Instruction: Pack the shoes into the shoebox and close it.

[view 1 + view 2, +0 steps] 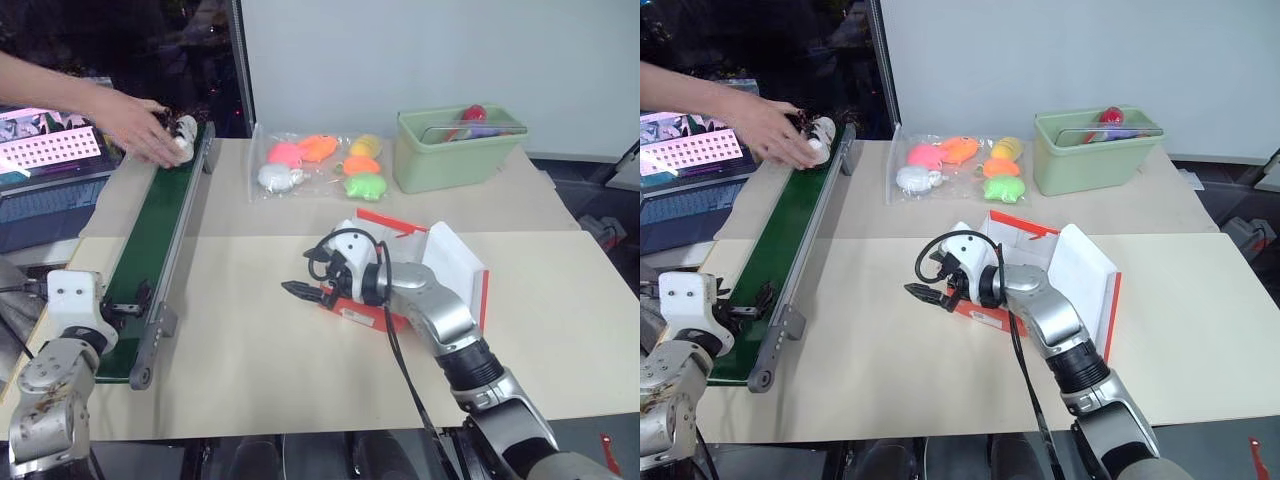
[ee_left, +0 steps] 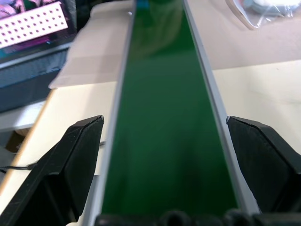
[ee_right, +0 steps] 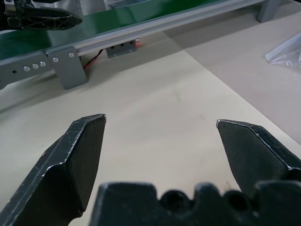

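Right gripper (image 1: 303, 292) sits mid-frame in the head views, jaws spread wide, nothing between them, held well above the cream worktop (image 1: 250, 370). It points toward the left of the frame, at the conveyor. Its wrist and arm lie across the front of the shoebox (image 1: 440, 265).

Shoebox: red-orange outside, white inside, open, lid standing up on the right-hand side. It sits centre-right on the worktop, directly behind the right gripper's wrist. Inside mostly hidden by the arm; cannot tell what it holds.

Left gripper (image 1: 128, 298), lower left of the frame, also spread wide and empty. It is at the near end of the green conveyor belt (image 1: 150, 240), fingers to either side of the belt in the left wrist view, aimed along its length.

Conveyor runs from lower left up to upper left. At its far end a person's hand (image 1: 140, 125) is on a small white shoe with dark laces (image 1: 182, 135), at the belt's upper end. Only one shoe can be made out there.

Upper centre: clear bag of soft toys (image 1: 320, 165), pink, orange, yellow, green, white. To its right, a pale green bin (image 1: 455, 150) with something red at the top.

Far left edge: a laptop (image 1: 45, 170), screen lit.
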`<control>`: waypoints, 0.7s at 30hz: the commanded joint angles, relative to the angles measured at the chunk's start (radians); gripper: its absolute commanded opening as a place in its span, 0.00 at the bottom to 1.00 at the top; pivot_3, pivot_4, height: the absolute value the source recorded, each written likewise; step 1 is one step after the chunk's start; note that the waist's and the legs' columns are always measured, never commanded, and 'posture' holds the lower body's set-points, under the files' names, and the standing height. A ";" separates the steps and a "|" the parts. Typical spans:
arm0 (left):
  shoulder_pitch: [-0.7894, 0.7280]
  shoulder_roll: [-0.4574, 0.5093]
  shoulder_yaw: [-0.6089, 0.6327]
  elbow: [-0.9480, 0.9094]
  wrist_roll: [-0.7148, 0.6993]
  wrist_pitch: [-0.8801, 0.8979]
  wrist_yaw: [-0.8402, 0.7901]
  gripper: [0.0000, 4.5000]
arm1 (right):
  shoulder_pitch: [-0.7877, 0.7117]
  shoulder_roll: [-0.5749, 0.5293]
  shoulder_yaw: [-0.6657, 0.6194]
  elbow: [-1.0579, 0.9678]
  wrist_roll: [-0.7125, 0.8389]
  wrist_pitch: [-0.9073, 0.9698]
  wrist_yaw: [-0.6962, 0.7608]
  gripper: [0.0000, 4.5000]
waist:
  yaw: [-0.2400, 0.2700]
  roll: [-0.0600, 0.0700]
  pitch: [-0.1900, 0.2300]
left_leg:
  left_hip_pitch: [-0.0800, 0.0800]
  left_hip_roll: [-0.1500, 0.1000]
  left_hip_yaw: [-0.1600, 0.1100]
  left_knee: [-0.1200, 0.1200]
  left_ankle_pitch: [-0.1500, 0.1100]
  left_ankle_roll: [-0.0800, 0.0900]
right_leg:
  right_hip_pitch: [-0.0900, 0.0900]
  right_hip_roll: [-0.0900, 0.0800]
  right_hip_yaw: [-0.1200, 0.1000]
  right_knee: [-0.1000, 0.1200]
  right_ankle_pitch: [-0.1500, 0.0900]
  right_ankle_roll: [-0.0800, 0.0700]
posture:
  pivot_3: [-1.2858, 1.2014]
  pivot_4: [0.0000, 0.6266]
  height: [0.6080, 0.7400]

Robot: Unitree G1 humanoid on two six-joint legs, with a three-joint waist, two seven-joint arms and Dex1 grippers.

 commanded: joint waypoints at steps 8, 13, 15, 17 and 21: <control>-0.040 0.004 -0.030 -0.013 0.005 -0.003 0.029 1.00 | 0.016 0.002 -0.035 -0.062 0.001 0.007 -0.016 0.99 | 0.000 0.000 0.000 | 0.000 0.000 0.000 0.000 0.000 0.000 | 0.000 0.000 0.000 0.000 0.000 0.000 | 0.52 0.24 0.92; -0.050 0.007 -0.031 -0.005 0.006 -0.002 0.032 1.00 | 0.017 0.002 -0.037 -0.065 0.001 0.009 -0.017 0.99 | -0.001 0.000 0.000 | 0.000 0.000 0.000 0.000 0.000 0.000 | 0.000 0.000 0.000 0.000 0.000 0.000 | 0.52 0.24 0.92; -0.056 0.005 -0.027 0.002 0.005 -0.001 0.040 1.00 | 0.017 0.003 -0.037 -0.065 0.001 0.008 -0.018 0.99 | 0.000 0.000 0.000 | 0.000 0.000 0.000 0.000 0.000 0.000 | 0.000 0.000 0.000 0.000 0.000 0.000 | 0.52 0.24 0.92; -0.065 -0.002 -0.020 0.015 0.005 0.006 0.057 1.00 | 0.016 0.004 -0.037 -0.063 0.001 0.007 -0.019 0.99 | 0.000 0.000 0.000 | 0.000 0.000 0.000 0.000 0.000 0.000 | 0.000 0.000 0.000 0.000 0.000 0.000 | 0.52 0.24 0.92; -0.076 -0.004 -0.023 0.029 0.012 0.009 0.082 1.00 | 0.012 0.008 -0.037 -0.057 0.001 0.003 -0.020 0.99 | 0.000 0.000 0.000 | 0.000 0.000 0.000 0.000 0.000 0.000 | 0.000 0.000 0.000 0.000 0.000 0.000 | 0.52 0.24 0.92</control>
